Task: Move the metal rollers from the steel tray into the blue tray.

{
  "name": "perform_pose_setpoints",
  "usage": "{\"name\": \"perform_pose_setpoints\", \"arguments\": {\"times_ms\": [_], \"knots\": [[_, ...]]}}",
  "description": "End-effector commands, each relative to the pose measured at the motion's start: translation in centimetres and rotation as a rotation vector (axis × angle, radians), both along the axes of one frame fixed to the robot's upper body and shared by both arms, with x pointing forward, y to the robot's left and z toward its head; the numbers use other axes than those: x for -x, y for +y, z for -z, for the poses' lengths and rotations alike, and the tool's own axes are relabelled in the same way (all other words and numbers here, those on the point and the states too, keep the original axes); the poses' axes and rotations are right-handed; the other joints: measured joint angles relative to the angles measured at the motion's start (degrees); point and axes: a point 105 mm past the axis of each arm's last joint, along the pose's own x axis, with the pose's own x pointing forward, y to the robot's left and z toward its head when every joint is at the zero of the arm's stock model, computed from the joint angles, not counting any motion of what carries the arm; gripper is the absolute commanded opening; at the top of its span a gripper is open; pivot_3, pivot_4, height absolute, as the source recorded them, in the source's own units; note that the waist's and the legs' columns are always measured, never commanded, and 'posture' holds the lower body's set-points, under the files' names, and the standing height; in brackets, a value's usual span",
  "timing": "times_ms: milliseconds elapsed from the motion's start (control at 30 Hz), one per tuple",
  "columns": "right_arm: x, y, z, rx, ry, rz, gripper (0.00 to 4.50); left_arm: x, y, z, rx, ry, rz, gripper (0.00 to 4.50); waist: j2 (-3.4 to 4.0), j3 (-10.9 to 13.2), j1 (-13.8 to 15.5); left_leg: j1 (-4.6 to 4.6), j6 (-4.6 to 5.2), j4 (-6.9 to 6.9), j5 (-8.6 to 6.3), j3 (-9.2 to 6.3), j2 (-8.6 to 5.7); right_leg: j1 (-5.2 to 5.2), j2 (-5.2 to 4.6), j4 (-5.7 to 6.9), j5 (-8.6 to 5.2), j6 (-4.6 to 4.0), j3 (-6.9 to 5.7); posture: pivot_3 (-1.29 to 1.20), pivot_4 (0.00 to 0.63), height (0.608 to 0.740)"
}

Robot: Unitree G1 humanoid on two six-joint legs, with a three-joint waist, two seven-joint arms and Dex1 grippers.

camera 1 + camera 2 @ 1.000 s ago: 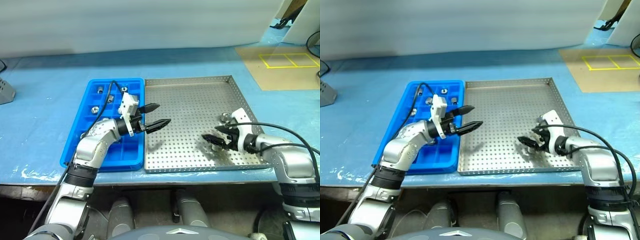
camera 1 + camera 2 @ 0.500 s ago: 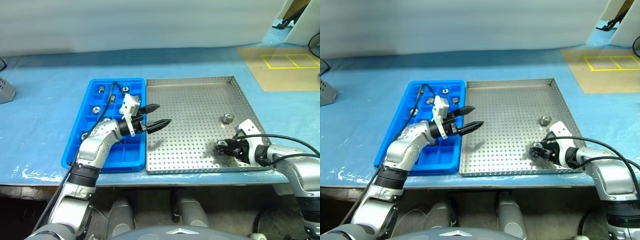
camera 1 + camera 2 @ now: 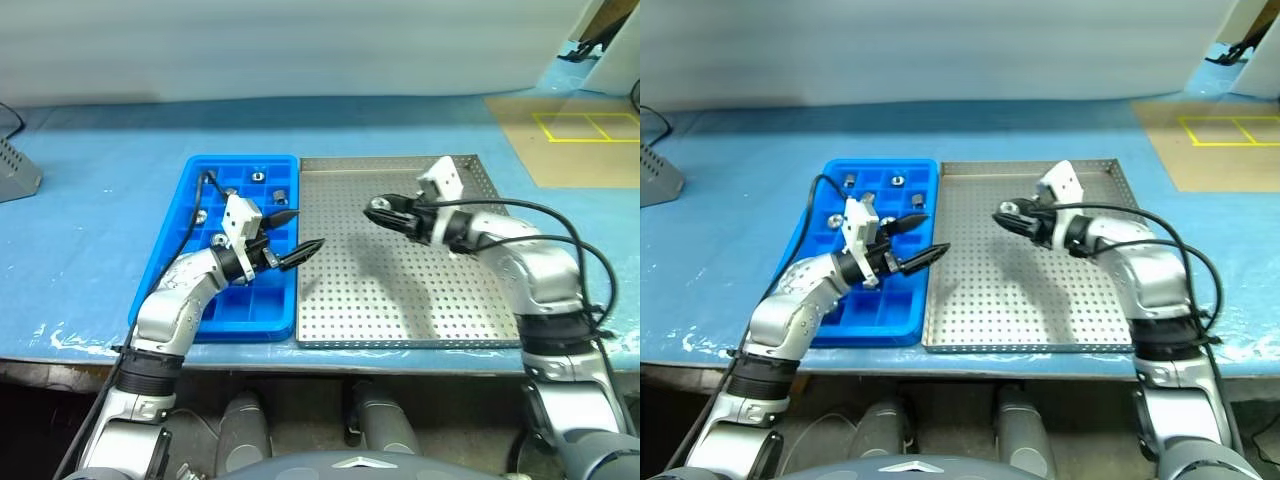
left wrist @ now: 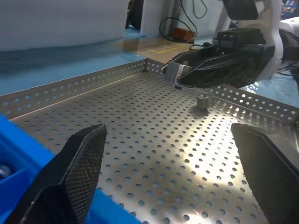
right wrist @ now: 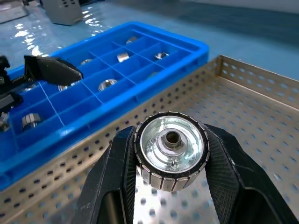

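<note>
Blue-covered table point(image 3: 90, 240) underneath, grey box point(image 3: 20, 170) at its 9 o'clock edge. Steel tray point(image 3: 400, 290) at centre, one loose roller point(image 4: 202, 101) lying on it near the rim. Blue tray point(image 3: 175, 280) touching it at 9 o'clock, several rollers point(image 5: 107, 85) in its far cells. Right gripper point(image 3: 375, 210) raised over the steel tray's 12 o'clock part, aimed toward the blue tray, clamped on a metal roller point(image 5: 171, 156); a second ago low at 4 o'clock, jaws apart. Left gripper point(image 3: 290, 236) level over the trays' seam, fingers spread wide, empty, drawn slightly toward 9 o'clock.
</note>
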Motion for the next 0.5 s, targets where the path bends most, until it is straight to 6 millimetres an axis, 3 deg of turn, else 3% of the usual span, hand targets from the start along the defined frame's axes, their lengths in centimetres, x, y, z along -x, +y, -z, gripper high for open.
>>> {"name": "perform_pose_setpoints", "arguments": {"times_ms": [33,267,500], "knots": [[-1.9,3.2,-1.4,0.020,-0.077,-0.088,1.62,0.9,0.9,-1.6,0.016,-0.062,-0.057,4.50,0.00,0.0,0.6,-0.07,-0.01,-0.02,0.00,0.00,0.00,-0.05,-0.01,0.04,0.01,-0.02,-0.03,0.03,0.150,0.740],[-1.7,8.4,-0.4,0.062,-0.087,-0.329,1.62,3.1,2.9,-1.6,-0.002,-0.060,-0.195,4.50,0.01,0.0,3.9,-0.16,-0.04,-0.16,-0.04,-0.01,0.06,-0.10,-0.04,-0.02,-0.03,-0.10,-0.14,0.18,0.150,0.740],[-0.7,9.9,1.2,0.146,-0.076,-0.491,1.62,4.7,4.7,-1.2,-0.028,-0.046,-0.317,4.50,0.00,0.0,6.8,-0.09,-0.05,-0.13,-0.04,-0.03,0.05,-0.07,-0.33,0.15,-0.04,-0.09,-0.18,0.29,0.150,0.740]]}}
